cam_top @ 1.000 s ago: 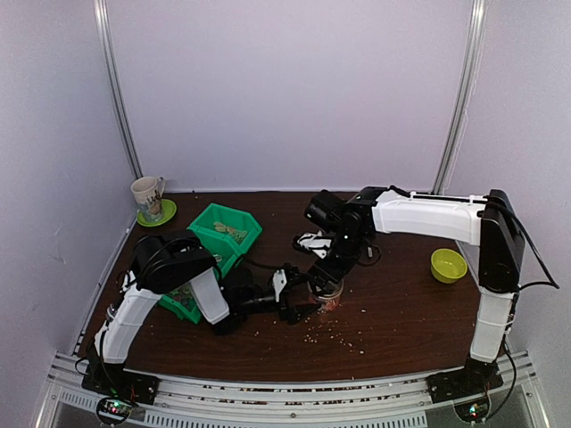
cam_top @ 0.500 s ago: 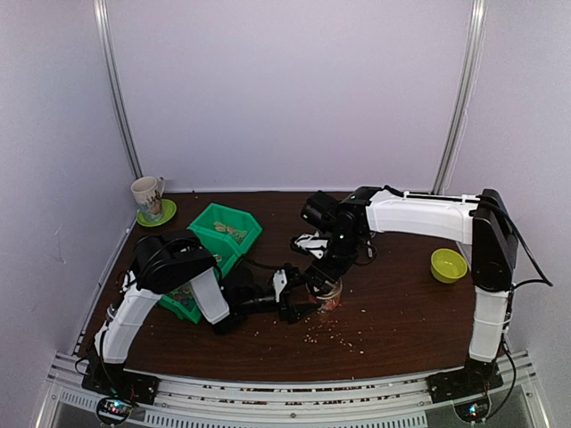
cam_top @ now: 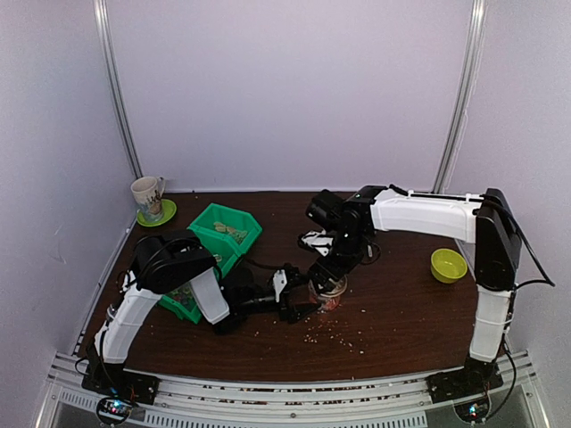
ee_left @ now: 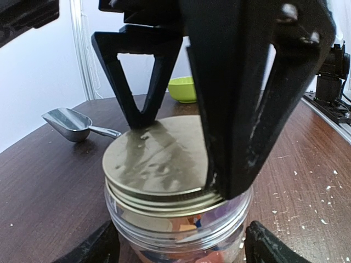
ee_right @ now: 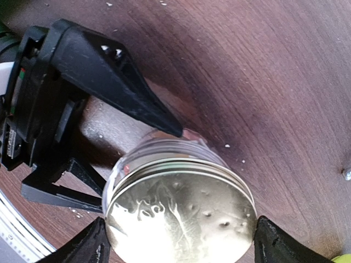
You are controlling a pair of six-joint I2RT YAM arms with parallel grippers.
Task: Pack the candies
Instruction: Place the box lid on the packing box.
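The top view is evenly and softly lit, seemingly from above. It is a little grainy, the pale walls are nearly washed out, and shadows are faint on the dark brown wooden table [cam_top: 401,312]. In the left wrist view the right gripper's black fingers [ee_left: 258,109] loom as blurred silhouettes against a bright wall. In the right wrist view mottled glare covers the round gold metal lid [ee_right: 181,219] on the clear plastic jar [ee_right: 164,150], and a soft dark shadow lies on the wood beside it.

You see the candies [ee_left: 189,226] at the lower centre of the left wrist view, packed inside the clear jar [ee_left: 129,219] under its gold lid [ee_left: 159,159]; orange, red and bluish pieces show through the wall; in the top view they read as a reddish mass just below centre.
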